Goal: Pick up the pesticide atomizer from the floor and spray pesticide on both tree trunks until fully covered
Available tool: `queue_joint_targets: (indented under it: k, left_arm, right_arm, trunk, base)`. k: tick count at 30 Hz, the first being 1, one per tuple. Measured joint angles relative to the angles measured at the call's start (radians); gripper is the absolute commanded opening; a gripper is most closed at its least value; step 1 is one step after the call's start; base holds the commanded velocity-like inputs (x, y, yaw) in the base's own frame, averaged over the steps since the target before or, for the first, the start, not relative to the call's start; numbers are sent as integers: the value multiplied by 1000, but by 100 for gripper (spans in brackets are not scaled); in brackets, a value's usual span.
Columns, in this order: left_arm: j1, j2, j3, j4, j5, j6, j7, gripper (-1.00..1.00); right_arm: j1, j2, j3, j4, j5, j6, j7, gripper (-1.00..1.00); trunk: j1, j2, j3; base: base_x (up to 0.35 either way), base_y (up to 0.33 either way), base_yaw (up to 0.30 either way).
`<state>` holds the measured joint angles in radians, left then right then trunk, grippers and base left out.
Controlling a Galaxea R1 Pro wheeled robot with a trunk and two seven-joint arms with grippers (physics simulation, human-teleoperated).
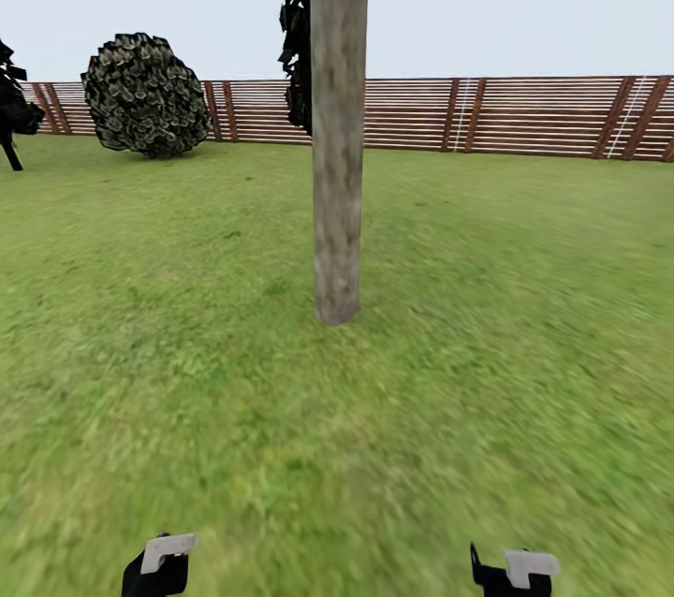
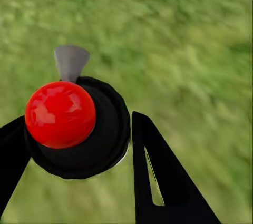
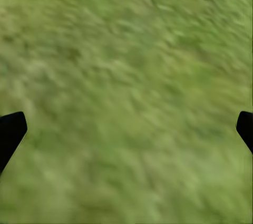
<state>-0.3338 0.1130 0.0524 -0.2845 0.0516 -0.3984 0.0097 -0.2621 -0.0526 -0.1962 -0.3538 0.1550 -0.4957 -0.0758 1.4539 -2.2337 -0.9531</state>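
Both arms low at the bottom edge of the head view, only the wrist ends showing, well apart. Left gripper (image 2: 74, 145) pointing down, black fingers (image 2: 158, 176) closed on the pesticide atomizer (image 2: 79, 124), red cap and black body clamped between them. Right gripper (image 3: 126, 129) also pointing down, jaws spread wide, fingertips (image 3: 10, 129) at opposite sides of its wrist view, nothing between them
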Motion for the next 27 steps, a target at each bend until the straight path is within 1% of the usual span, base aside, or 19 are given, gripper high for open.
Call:
queue_joint_targets:
  k: [11,22,27]
  left_arm:
    - [0,0,0,0,0,0,0,-100]
    - [0,0,-1,0,-1,0,0,-100]
    - [0,0,-1,0,-1,-1,-1,-100]
  right_arm:
    - [0,0,1,0,0,0,0,100]
    - [-1,0,1,-1,0,0,0,100]
    - [0,0,0,-1,0,0,0,100]
  trunk:
    - [0,0,0]
    - [0,0,0]
    - [0,0,0]
  base:
    - [339,0,-50]
    - [339,-1,-3]
    - [339,-63,0]
